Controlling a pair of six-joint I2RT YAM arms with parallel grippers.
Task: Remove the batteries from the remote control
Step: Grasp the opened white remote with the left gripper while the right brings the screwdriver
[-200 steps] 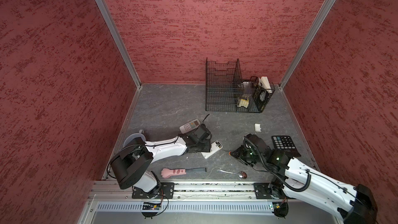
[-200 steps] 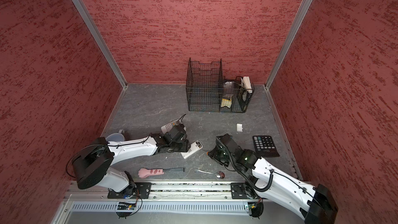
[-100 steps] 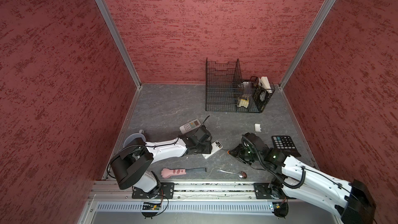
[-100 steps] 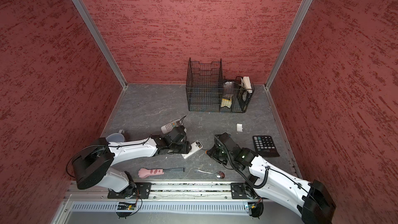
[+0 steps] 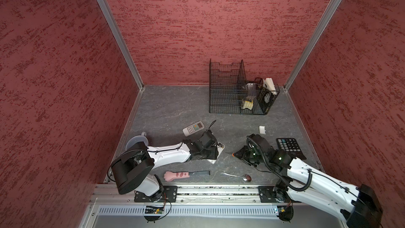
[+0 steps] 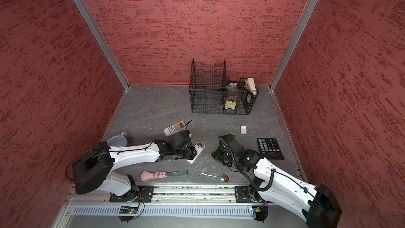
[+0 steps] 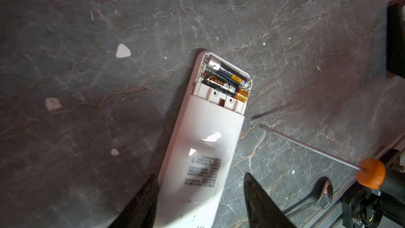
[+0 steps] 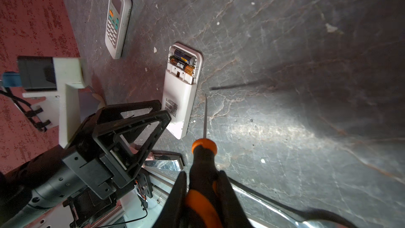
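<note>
The white remote control [image 7: 203,141] lies face down on the grey floor, its battery bay uncovered. Two dark batteries [image 7: 225,80] sit side by side in the bay, also seen in the right wrist view as the batteries [image 8: 183,62]. My left gripper [image 7: 200,175] is open and straddles the remote's label end: one finger is at its edge, the other stands clear of it. My right gripper [image 8: 202,173] is shut on the orange-and-black screwdriver [image 8: 203,148]. The shaft tip hangs just beside the remote's long edge, short of the bay. In both top views the grippers [image 5: 213,153] [image 6: 211,154] face each other.
A second remote [image 5: 193,128] lies face up behind the left gripper. The small white cover [image 5: 262,130] and a black calculator [image 5: 289,148] lie at the right. A spoon [image 5: 237,176] and a pink paw-handled tool [image 5: 177,175] lie near the front rail. A wire rack [image 5: 232,91] stands at the back.
My left gripper's jaws have spread wider around the remote. My right arm has crept a little leftward with the screwdriver toward the remote.
</note>
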